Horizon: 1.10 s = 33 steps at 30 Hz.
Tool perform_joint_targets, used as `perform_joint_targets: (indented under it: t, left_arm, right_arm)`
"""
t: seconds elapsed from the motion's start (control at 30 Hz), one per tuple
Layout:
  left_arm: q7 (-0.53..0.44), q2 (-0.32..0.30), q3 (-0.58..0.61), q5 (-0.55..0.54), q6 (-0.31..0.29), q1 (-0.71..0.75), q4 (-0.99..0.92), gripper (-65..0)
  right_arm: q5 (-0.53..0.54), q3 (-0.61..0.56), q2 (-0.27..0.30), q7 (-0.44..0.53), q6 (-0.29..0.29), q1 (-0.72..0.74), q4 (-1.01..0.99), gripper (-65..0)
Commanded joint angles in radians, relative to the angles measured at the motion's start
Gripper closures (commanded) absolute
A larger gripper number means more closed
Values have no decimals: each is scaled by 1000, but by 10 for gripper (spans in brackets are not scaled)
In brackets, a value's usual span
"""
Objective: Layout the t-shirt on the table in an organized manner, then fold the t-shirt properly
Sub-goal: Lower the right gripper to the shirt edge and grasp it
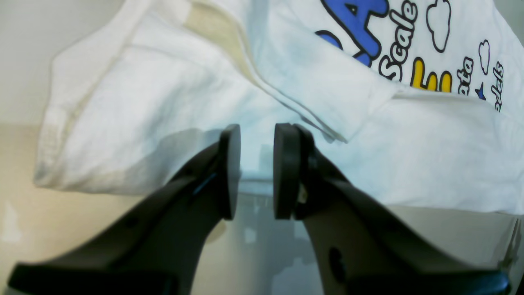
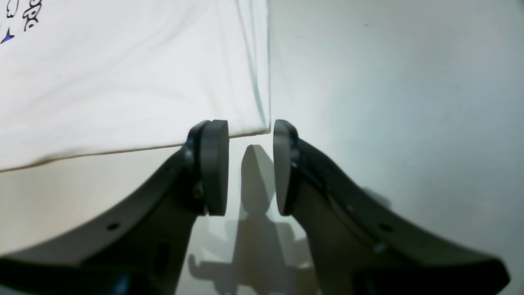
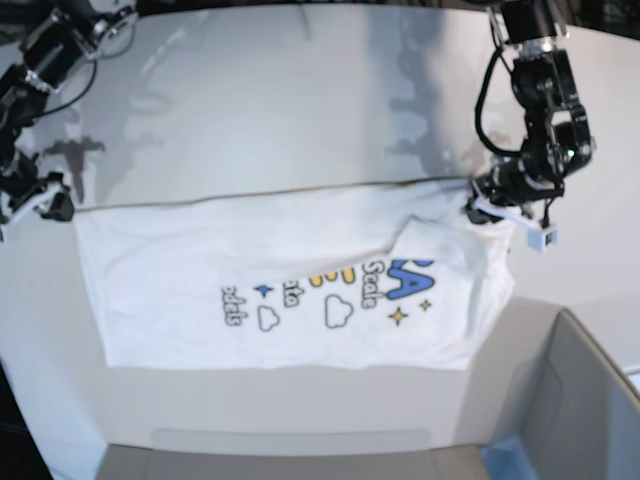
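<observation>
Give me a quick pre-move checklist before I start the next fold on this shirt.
1. T-shirt fully on the table: ok.
2. Shirt lying flat: not ok, a flap is folded over the print near the left end effector.
3. Left end effector open at the shirt's edge: ok.
4. Right end effector open, lined up on the shirt's corner: ok.
5. Either end effector gripping cloth: not ok, nothing held.
6. Sleeves spread out: cannot tell.

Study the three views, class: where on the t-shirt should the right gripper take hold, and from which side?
Probably the bare corner of the t-shirt just ahead of the right gripper. It lies flat on the table, so come in low from the uncovered table side and slide one finger under the hem; the jaws already stand open above the table.
</observation>
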Motion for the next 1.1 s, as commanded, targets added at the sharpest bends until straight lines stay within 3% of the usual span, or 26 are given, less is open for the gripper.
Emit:
perform_joint_targets:
  t: [0.0,0.17,0.43,0.6,0.8,0.9,1.07]
  left_arm:
    - [-13,-9,-3,-10,-3,-14,20,-155]
    - [-13,-9,-3,-10,-3,-14,20,-155]
    - [-13,-9,-7,-8,-3,-14,20,-155]
    - [-13,-8,-3,-8,-3,-14,20,-155]
    - [-13,8,-4,-5,-3,-17,20,-155]
    - [-13,8,-6,-4,-3,-17,20,-155]
    - [-13,11,-4,-4,-2,-17,20,-155]
  right_arm:
    - [18,-6,14,27,16,25,15,-192]
    - [16,3,11,59,16,51,-19,-192]
    - [16,4,52,67,16,45,-36,-192]
    - [16,-2,66,194,16,44,-110,-192]
    - [16,-36,112,248,16,58,-277,-192]
    - [16,-77,118,321,16,61,-344,-192]
    - [16,-137,126,347,16,62,-381,-192]
